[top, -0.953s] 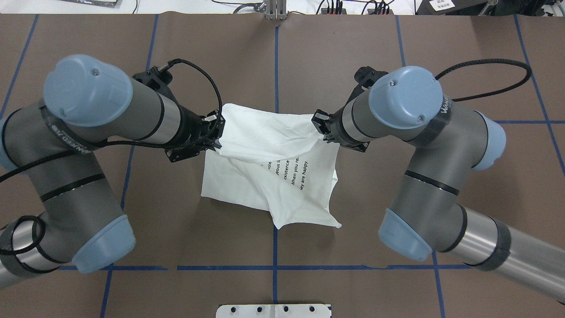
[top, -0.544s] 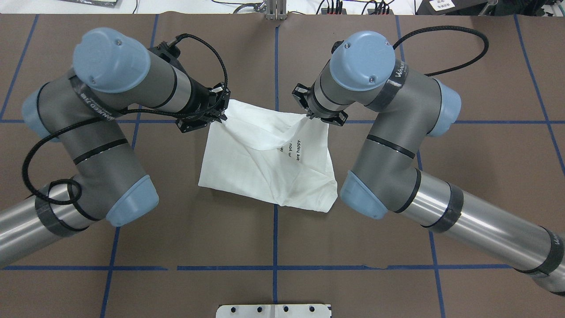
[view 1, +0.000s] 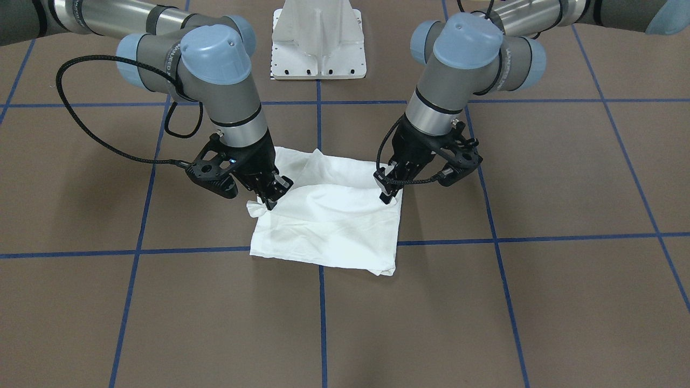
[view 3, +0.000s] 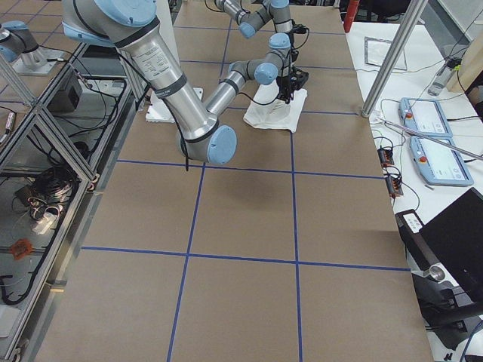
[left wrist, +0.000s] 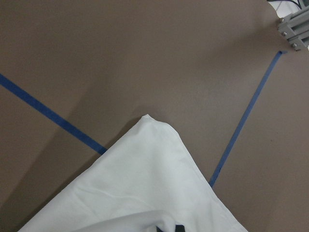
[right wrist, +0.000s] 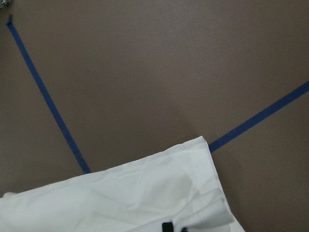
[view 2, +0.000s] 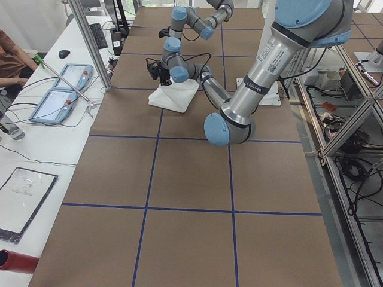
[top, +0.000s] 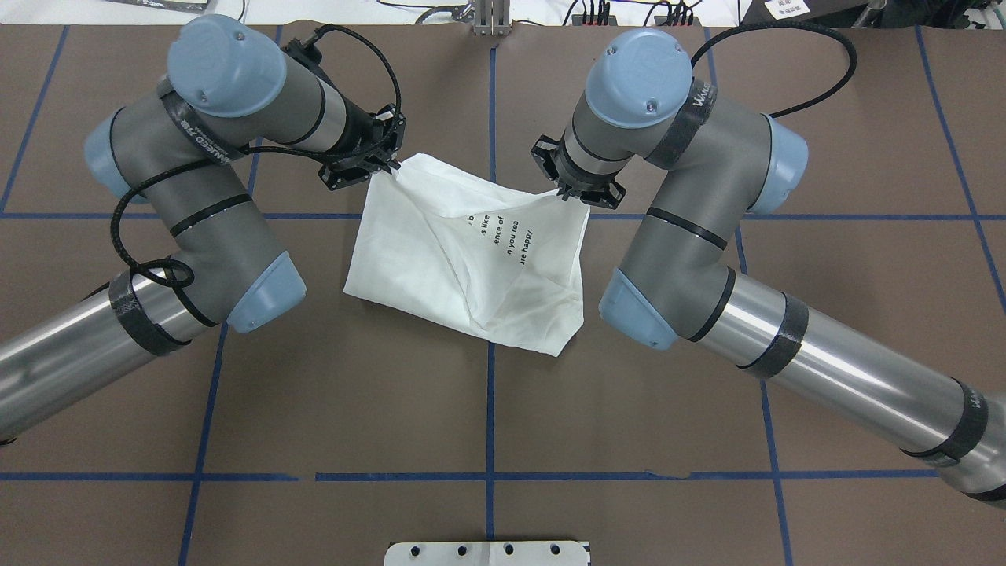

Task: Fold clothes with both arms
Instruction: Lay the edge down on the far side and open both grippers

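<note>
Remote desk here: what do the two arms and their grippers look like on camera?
Both the left arm and right arm are grey and silver tubes with light blue joint caps, dark bands with white lettering, and looping black braided cables. The left gripper and right gripper are black, two-fingered.

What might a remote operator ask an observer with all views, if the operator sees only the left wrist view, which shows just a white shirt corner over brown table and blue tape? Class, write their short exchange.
Operator: Is my left gripper actually holding this shirt?
Observer: Yes. In the front-facing view the left gripper is shut on the white shirt, at one corner of a lifted edge.
Operator: Where is the other arm?
Observer: The right gripper pinches the opposite corner of that same edge, so both arms hold the shirt at once.
</note>
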{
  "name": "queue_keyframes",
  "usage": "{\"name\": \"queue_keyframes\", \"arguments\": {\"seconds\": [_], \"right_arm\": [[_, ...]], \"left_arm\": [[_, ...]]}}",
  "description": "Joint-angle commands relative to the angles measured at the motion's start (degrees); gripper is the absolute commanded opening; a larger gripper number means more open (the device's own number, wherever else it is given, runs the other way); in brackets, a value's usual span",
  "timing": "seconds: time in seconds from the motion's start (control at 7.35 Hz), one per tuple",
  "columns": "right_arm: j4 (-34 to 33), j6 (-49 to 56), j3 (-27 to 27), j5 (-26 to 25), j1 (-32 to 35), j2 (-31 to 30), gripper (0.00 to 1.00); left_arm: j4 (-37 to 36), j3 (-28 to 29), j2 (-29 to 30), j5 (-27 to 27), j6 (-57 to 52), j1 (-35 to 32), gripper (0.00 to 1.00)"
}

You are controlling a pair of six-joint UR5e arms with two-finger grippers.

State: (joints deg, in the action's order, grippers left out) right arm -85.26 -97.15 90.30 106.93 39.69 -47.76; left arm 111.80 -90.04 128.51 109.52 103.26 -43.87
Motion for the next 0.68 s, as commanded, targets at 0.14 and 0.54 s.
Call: {"name": "queue_keyframes", "arguments": {"seconds": [0.14, 0.54], "right_arm": [[-0.1, 0.0, -1.9, 2.2, 0.0, 0.0, 0.0], [-0.1, 0.1, -2.0, 2.8, 0.9, -0.1, 0.0]], "left_arm": [[3.0, 1.5, 0.7, 0.1, 0.4, -1.8, 0.0], [5.8, 2.5, 1.4, 0.1, 1.2, -2.0, 0.0]]}}
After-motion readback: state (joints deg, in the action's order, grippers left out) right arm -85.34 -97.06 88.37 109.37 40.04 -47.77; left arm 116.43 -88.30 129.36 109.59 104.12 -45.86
